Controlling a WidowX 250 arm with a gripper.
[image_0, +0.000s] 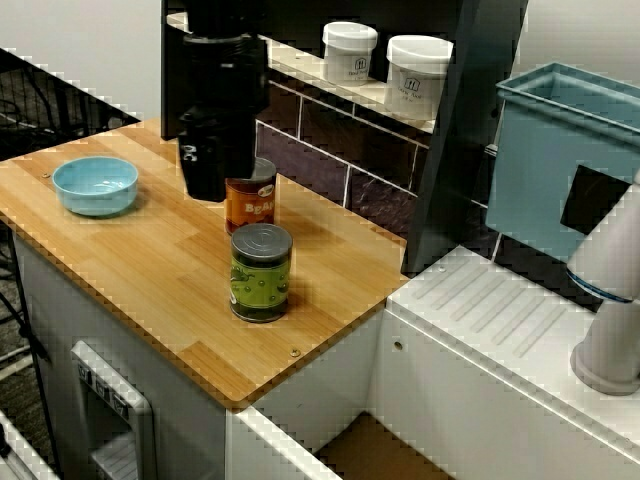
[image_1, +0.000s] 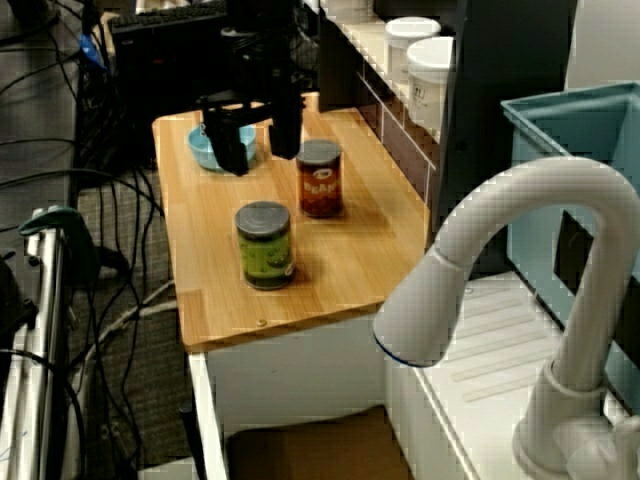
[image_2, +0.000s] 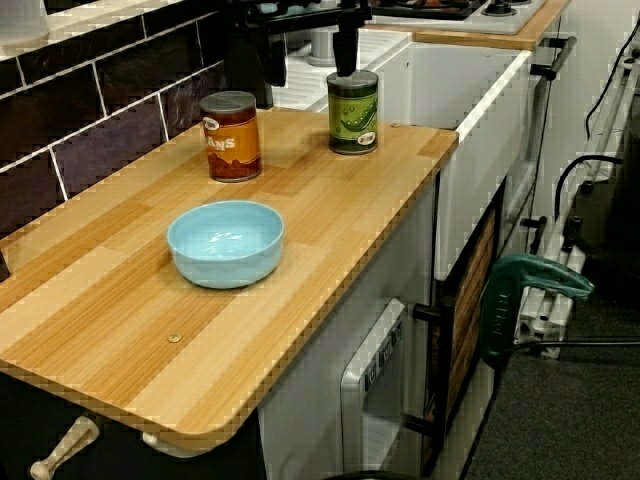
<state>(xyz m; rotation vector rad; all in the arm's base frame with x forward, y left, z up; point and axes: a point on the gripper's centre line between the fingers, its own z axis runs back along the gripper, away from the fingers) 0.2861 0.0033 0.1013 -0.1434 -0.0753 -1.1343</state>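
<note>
Bean can stands upright on the bench, at its back. The jaws are released, grasp nothing, and hang just beside the bean can. Green can stands near; bowl well apart.

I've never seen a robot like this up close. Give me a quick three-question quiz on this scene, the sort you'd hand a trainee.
1. True or false: the gripper is clamped shut on something.
2. Of the orange can and the green can, which stands closer to the tiled wall? A the orange one, B the green one, C both equally close.
3. How many white jars stand on the shelf above that wall?

Key: 1 false, it is open and empty. 2 A. 3 three.
</note>
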